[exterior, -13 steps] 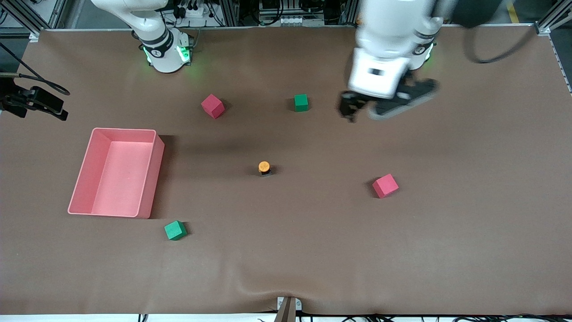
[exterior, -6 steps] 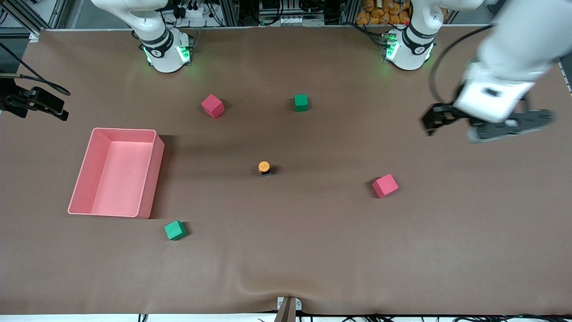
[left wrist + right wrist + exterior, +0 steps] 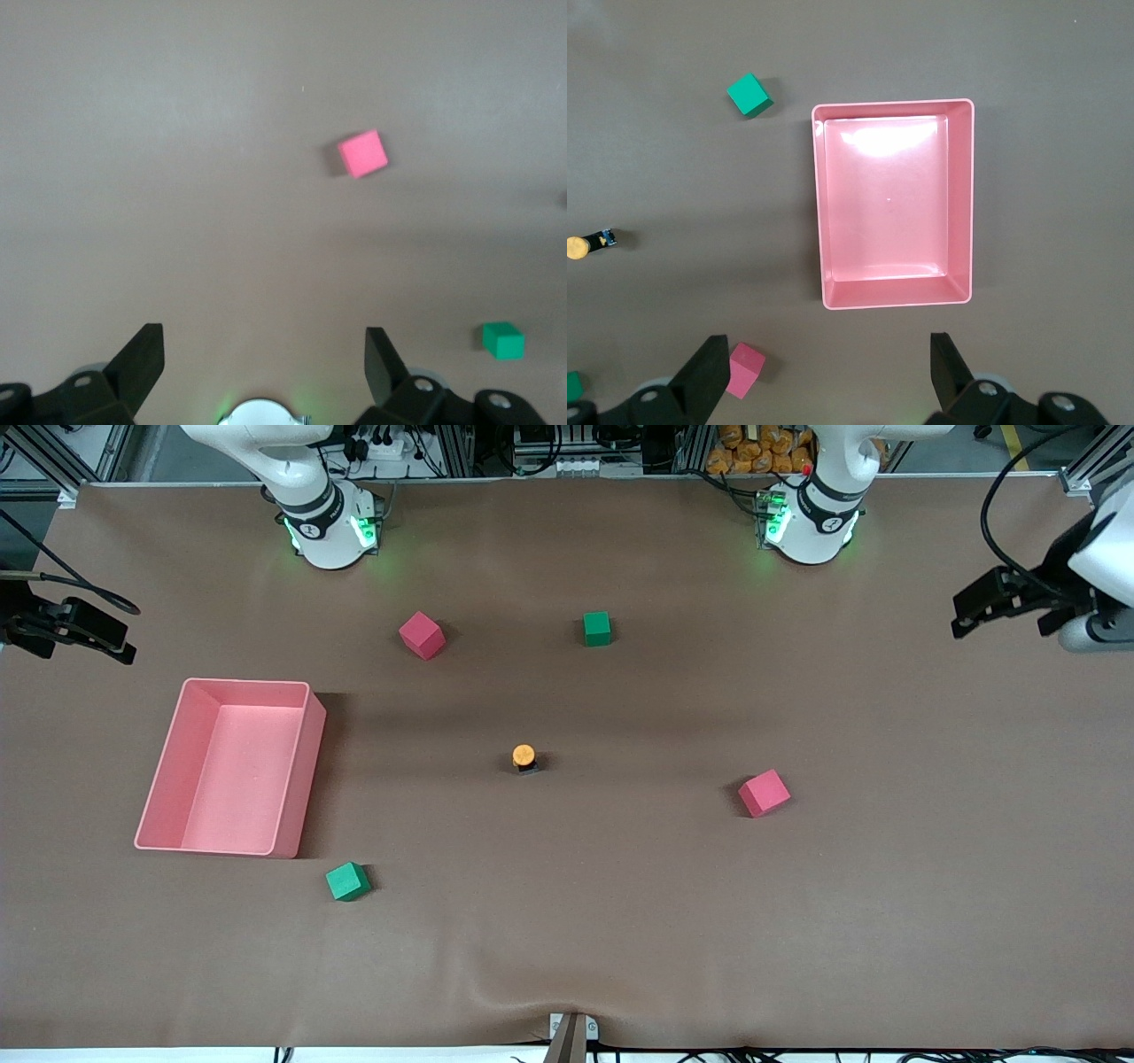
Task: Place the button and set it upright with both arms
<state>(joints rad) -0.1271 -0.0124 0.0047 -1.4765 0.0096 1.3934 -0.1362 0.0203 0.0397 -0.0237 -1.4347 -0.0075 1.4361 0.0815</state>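
A: Standing near the middle of the brown tabletop point(image 3: 620, 957), the button point(image 3: 524, 757) is showing its orange cap on top of its black body, with nothing touching it.

B: Where are the two arms sitting?

A: The left end effector point(image 3: 263, 335) is hanging in the air over the left arm's end of the tabletop, well apart from the button, fingers spread wide and gripping nothing. The right end effector point(image 3: 828, 345) is hovering high over the pink bin point(image 3: 301, 779), its fingers likewise gaping and empty.

B: And what is lying around the button?

A: Taking twelve o'clock as pointing from the button toward the robots' bases in the front view, one green cube point(image 3: 597, 628) is sitting at about one o'clock and one pink cube point(image 3: 422, 635) at about eleven, both farther from the front camera than the button. A second pink cube point(image 3: 764, 793) is resting at about three o'clock, toward the left arm's end. The pink bin is lying at nine o'clock, toward the right arm's end, open side up. A second green cube point(image 3: 347, 881) is sitting at about eight o'clock, near the bin's corner that is closest to the front camera.
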